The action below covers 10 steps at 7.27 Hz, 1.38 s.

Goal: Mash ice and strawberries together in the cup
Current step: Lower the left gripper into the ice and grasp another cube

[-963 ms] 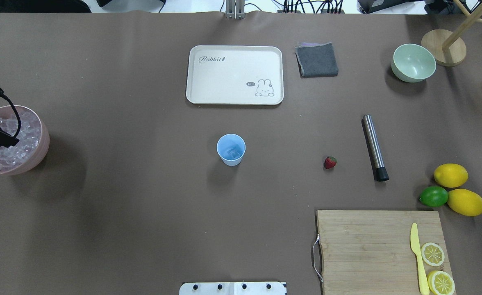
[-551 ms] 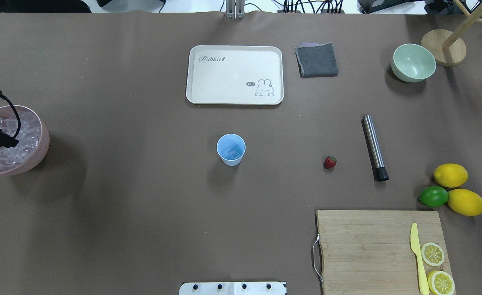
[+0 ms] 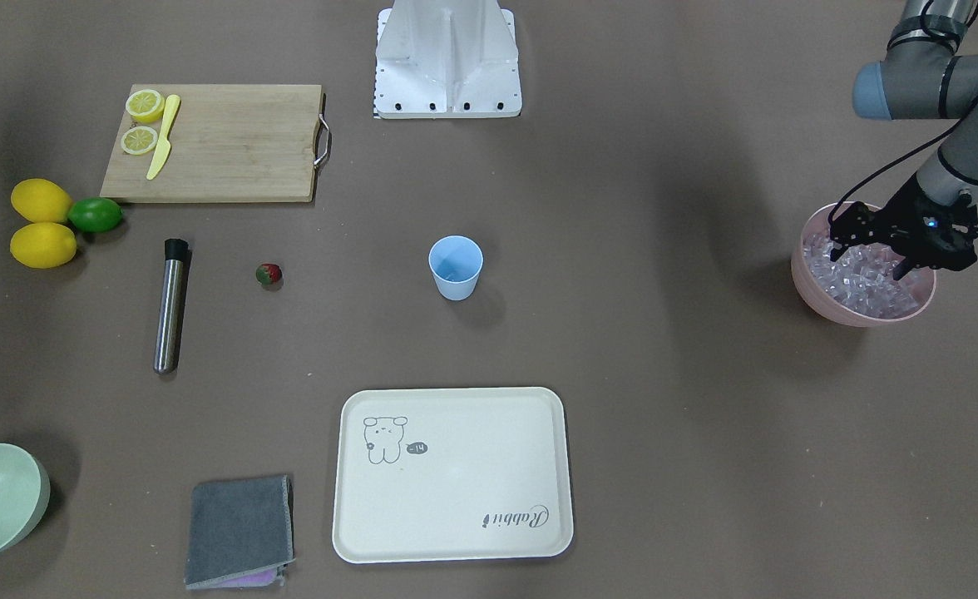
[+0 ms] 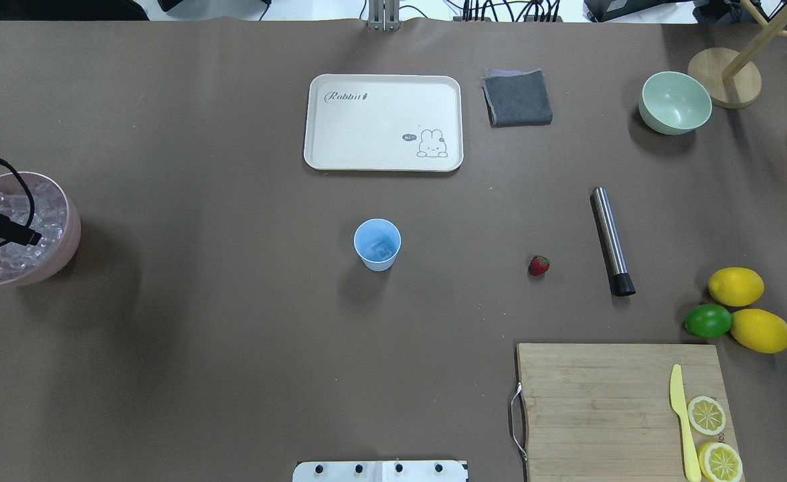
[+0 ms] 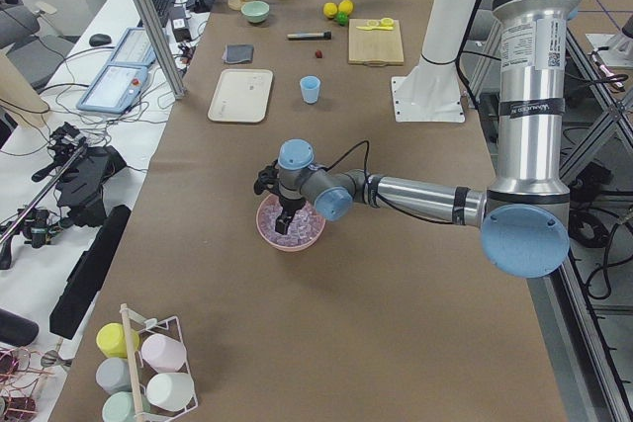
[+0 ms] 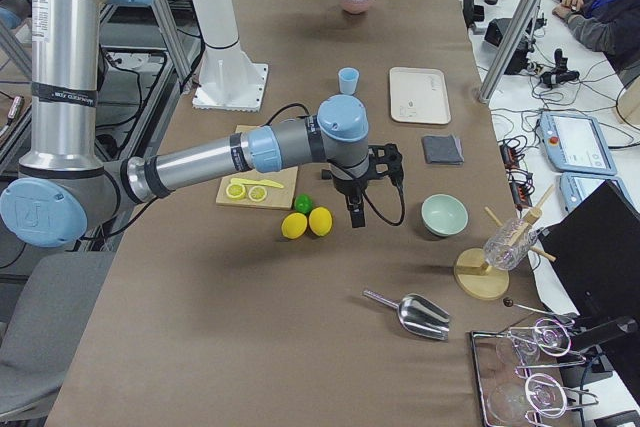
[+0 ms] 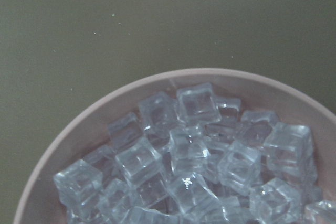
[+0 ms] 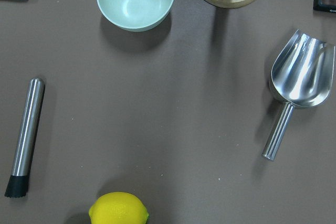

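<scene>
Now, cup (image 4: 377, 244): upright, mid-worktop, on the near side of the cream tray (image 4: 383, 122). At least one clear cube seems to lie at its bottom.
ice (image 7: 194, 145): heaped in the pink bowl (image 4: 72, 231) at the worktop's left edge, well apart from the cup.
strawberry (image 4: 539, 266): loose on the worktop between cup and metal muddler (image 4: 611, 241), touching neither.
left gripper (image 3: 871, 254): over the pink bowl, tips down at the ice. It appears spread, with nothing held.
right gripper (image 6: 357, 212): hangs above the worktop's right end near the lemons (image 4: 736, 286). Wide or narrow, I cannot tell.
step (judged): fetching a further cube for the cup.
risk: slick cubes could squirt out of the grip, or come up as a pair and drop in transit. Too deep a plunge could shove the bowl toward the edge. The light cup could tip if a released cube strikes its rim.
</scene>
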Motion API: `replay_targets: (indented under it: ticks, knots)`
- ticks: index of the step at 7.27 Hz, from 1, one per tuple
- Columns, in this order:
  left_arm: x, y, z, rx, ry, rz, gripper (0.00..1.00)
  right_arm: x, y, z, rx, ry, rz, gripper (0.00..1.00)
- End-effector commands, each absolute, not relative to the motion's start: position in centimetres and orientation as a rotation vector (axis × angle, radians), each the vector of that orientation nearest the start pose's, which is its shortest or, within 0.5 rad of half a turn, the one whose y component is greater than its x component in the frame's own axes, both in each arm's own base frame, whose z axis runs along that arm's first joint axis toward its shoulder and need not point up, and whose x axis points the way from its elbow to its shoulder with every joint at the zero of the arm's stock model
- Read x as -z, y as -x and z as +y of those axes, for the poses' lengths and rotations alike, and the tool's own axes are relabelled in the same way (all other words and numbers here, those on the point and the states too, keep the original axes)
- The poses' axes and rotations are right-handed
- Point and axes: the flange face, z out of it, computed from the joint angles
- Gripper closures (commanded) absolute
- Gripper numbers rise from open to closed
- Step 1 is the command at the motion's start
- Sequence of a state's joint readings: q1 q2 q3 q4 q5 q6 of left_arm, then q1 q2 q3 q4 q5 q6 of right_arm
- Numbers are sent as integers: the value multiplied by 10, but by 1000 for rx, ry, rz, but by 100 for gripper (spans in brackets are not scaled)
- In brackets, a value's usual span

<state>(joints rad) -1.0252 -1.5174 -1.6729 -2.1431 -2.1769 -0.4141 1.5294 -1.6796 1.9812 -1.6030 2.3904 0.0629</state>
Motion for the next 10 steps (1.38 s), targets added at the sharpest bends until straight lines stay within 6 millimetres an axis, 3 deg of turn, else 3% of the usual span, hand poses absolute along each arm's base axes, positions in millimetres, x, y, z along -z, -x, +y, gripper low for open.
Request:
replay_targets:
  ticks: [1,3,10]
  knots:
    - [-576,-192,-457,-294,-237,840,2,-508,-42,-445,90,-210,-826,0]
    - [-585,-189,-451,-294,-234,836,2,-508,-42,-445,90,-210,-828,0]
    - [-579,-200,-449,-313,-234,847,3,-509,-41,-445,89,-208,-828,0]
